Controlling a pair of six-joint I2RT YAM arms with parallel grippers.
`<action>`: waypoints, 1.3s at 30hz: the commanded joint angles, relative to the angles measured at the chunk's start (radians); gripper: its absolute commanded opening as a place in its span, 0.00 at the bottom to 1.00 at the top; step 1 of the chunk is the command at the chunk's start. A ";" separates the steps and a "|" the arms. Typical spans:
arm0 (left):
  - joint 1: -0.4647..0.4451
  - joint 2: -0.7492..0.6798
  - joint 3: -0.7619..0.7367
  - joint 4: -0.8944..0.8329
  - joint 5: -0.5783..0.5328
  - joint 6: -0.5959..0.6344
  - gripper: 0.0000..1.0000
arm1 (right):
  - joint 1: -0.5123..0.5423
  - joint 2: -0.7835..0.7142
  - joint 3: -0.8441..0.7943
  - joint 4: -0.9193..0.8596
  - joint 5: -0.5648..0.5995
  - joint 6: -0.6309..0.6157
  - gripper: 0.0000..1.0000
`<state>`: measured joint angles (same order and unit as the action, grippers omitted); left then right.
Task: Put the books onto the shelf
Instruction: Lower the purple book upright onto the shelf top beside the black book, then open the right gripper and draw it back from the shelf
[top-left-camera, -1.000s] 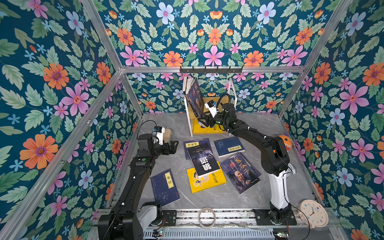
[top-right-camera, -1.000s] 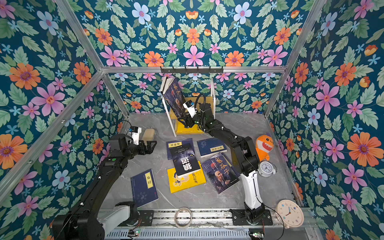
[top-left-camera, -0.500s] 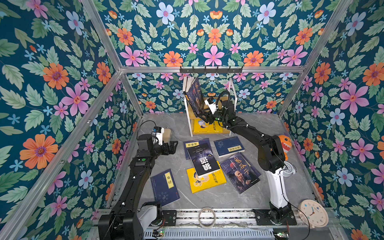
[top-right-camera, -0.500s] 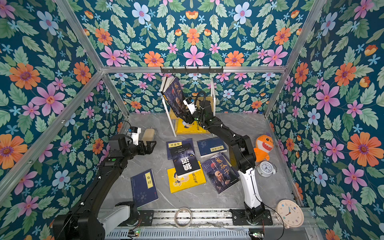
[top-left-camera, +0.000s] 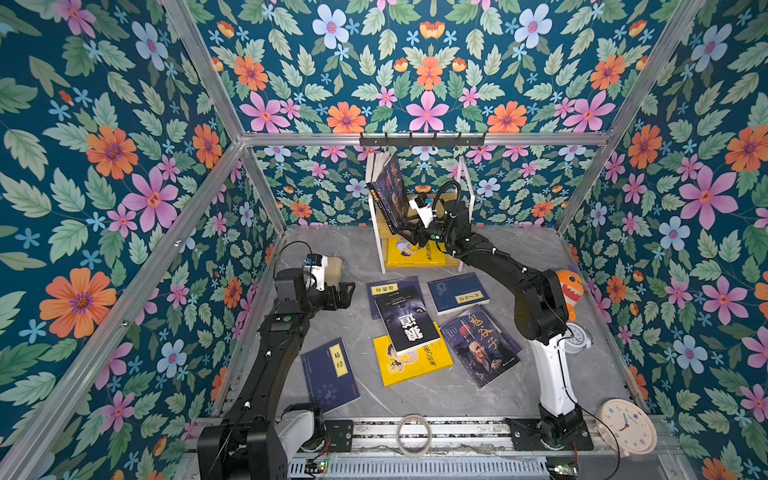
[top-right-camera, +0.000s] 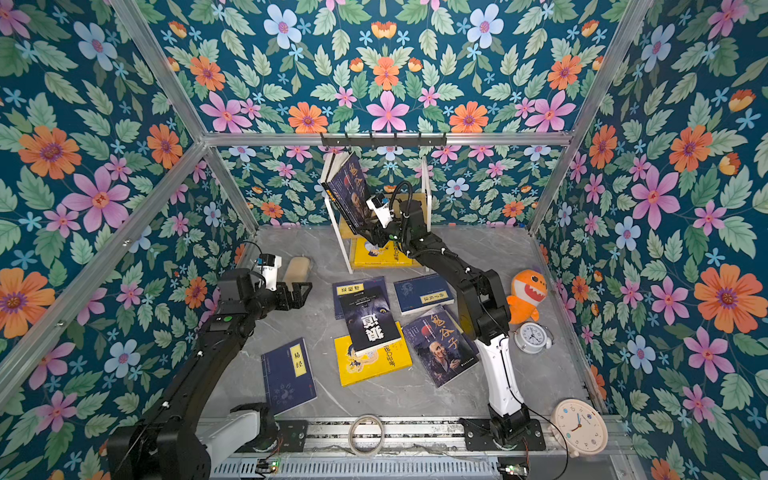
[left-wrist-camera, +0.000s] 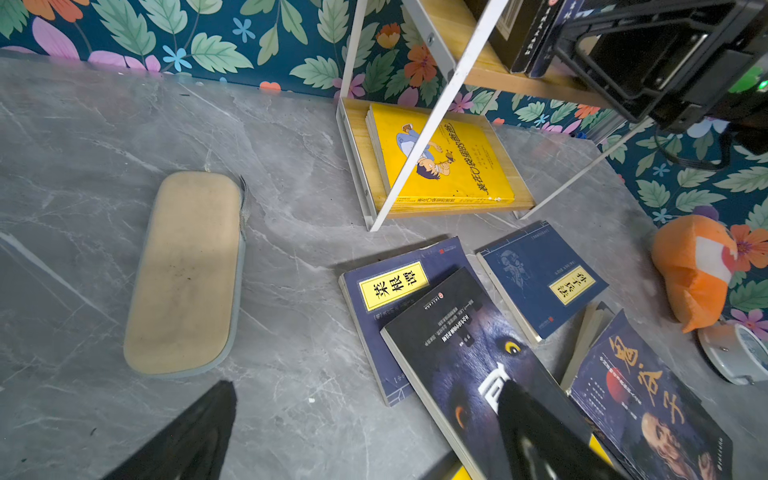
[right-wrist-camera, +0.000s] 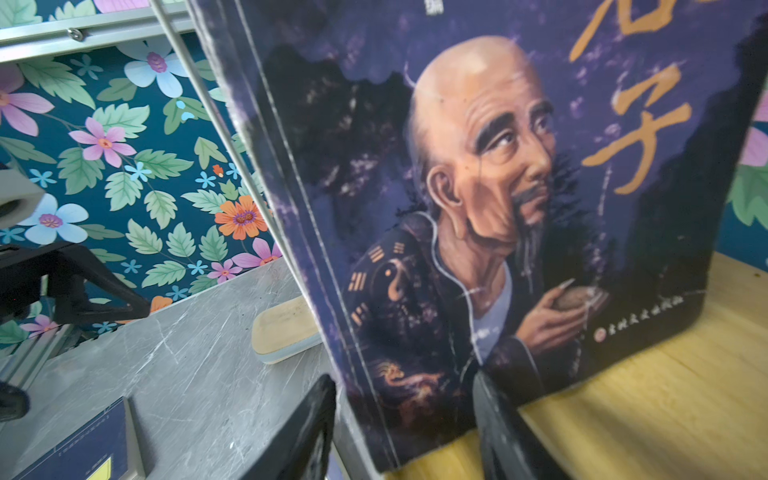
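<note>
The shelf (top-left-camera: 376, 239) stands at the back. On its upper board (right-wrist-camera: 665, 395) a dark book with a bald old man on the cover (top-left-camera: 392, 191) (top-right-camera: 349, 187) (right-wrist-camera: 478, 187) leans against other books. My right gripper (top-left-camera: 406, 233) (top-right-camera: 366, 232) (right-wrist-camera: 403, 399) is part open around its lower corner. A yellow book (top-left-camera: 415, 251) (left-wrist-camera: 440, 158) lies on the lower board. Several books lie on the table: a navy one (top-left-camera: 330, 374), a yellow one (top-left-camera: 411, 359), a black one (top-left-camera: 405, 320) (left-wrist-camera: 465, 353). My left gripper (top-left-camera: 345, 291) (top-right-camera: 305, 291) (left-wrist-camera: 365, 386) hovers open left of them, holding nothing.
A beige pad (top-left-camera: 332, 268) (left-wrist-camera: 187, 270) lies by the left gripper. An orange shark plush (top-left-camera: 571, 286) and a small alarm clock (top-left-camera: 579, 338) sit at the right. A round clock (top-left-camera: 627, 428) and a tape ring (top-left-camera: 413, 434) are near the front rail. A black hook rail (top-left-camera: 422, 139) runs above the shelf.
My right gripper has moved a little at the upper tier, and the dark book has tipped more upright against the books behind it. The left arm has not moved.
</note>
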<state>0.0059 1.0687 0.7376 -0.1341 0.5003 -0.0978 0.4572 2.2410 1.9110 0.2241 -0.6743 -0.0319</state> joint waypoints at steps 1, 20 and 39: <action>0.002 -0.003 -0.005 0.020 0.009 0.009 1.00 | 0.002 0.016 0.005 -0.063 -0.056 0.016 0.54; 0.003 -0.001 -0.005 0.027 0.018 -0.003 1.00 | 0.018 -0.228 -0.161 -0.070 0.348 0.071 0.29; -0.021 0.003 -0.007 0.027 0.023 -0.020 1.00 | 0.093 -0.262 -0.049 -0.355 0.817 0.132 0.00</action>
<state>-0.0147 1.0695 0.7319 -0.1284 0.5144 -0.1055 0.5449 2.0579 1.9347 -0.1783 0.1112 0.0509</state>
